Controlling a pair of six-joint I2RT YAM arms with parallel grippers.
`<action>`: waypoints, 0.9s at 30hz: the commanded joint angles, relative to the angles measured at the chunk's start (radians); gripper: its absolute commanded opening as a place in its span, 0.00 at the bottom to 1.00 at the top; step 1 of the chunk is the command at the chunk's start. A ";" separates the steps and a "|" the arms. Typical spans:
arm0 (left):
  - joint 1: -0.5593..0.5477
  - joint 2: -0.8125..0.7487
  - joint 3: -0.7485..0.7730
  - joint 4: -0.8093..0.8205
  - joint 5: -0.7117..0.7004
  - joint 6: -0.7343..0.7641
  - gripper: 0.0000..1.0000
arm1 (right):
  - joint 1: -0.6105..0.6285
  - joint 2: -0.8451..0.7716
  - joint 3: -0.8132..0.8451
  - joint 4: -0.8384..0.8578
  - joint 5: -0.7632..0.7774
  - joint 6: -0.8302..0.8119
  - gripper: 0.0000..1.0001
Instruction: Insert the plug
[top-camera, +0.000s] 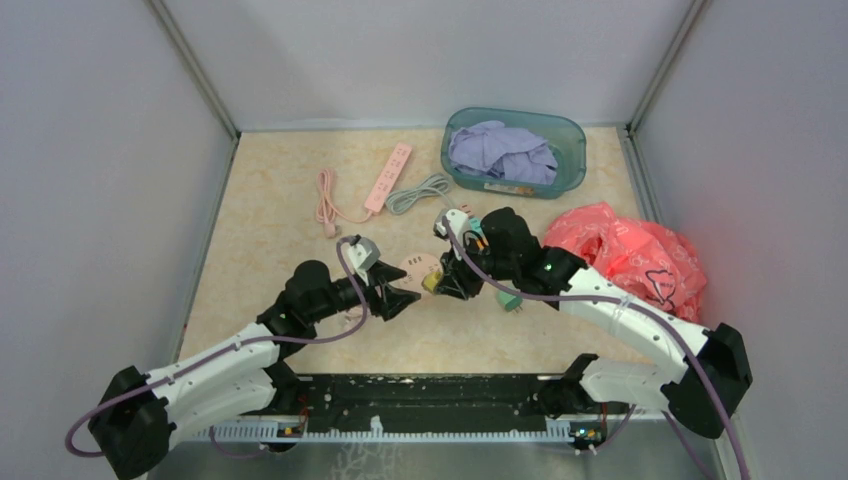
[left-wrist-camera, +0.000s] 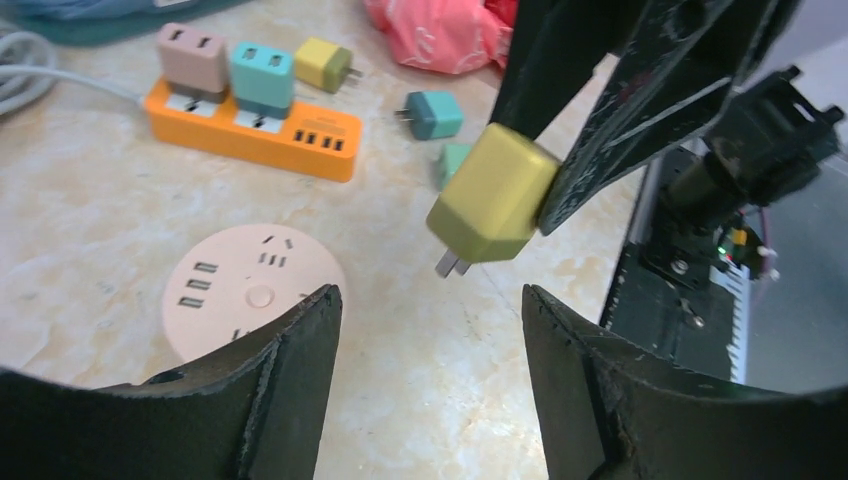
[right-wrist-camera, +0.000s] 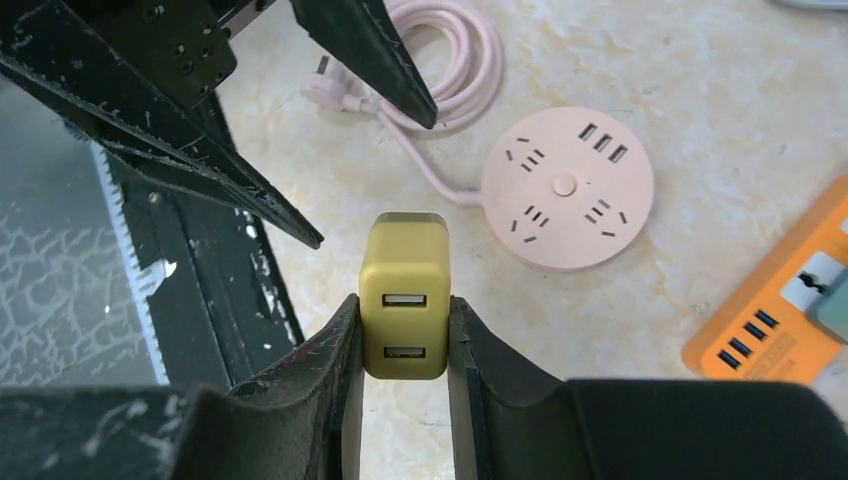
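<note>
My right gripper (right-wrist-camera: 404, 305) is shut on a yellow two-USB plug (right-wrist-camera: 404, 295) and holds it above the table, prongs pointing away from the wrist. In the left wrist view the plug (left-wrist-camera: 495, 195) hangs tilted, its prongs down-left, to the right of the round pink socket hub (left-wrist-camera: 250, 290). The hub (right-wrist-camera: 567, 188) lies flat on the table with its pink cable (right-wrist-camera: 450, 60). My left gripper (left-wrist-camera: 430, 300) is open and empty, just near of the hub and facing the plug. From above, both grippers meet beside the hub (top-camera: 418, 268).
An orange power strip (left-wrist-camera: 255, 125) holds a brown-pink and a teal plug, with a second yellow plug (left-wrist-camera: 322, 63) and teal plugs (left-wrist-camera: 435, 113) loose nearby. A long pink strip (top-camera: 389, 176), grey cable (top-camera: 420, 190), teal bin (top-camera: 575, 150) and red bag (top-camera: 630, 255) lie beyond.
</note>
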 joint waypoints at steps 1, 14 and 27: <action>0.004 -0.019 0.014 -0.037 -0.190 -0.041 0.72 | -0.002 0.004 0.083 -0.001 0.145 0.084 0.00; 0.053 0.099 0.084 -0.150 -0.367 -0.208 0.75 | 0.058 0.141 0.206 -0.116 0.440 0.200 0.00; 0.153 0.302 0.155 -0.200 -0.328 -0.314 0.72 | 0.108 0.379 0.357 -0.211 0.570 0.285 0.00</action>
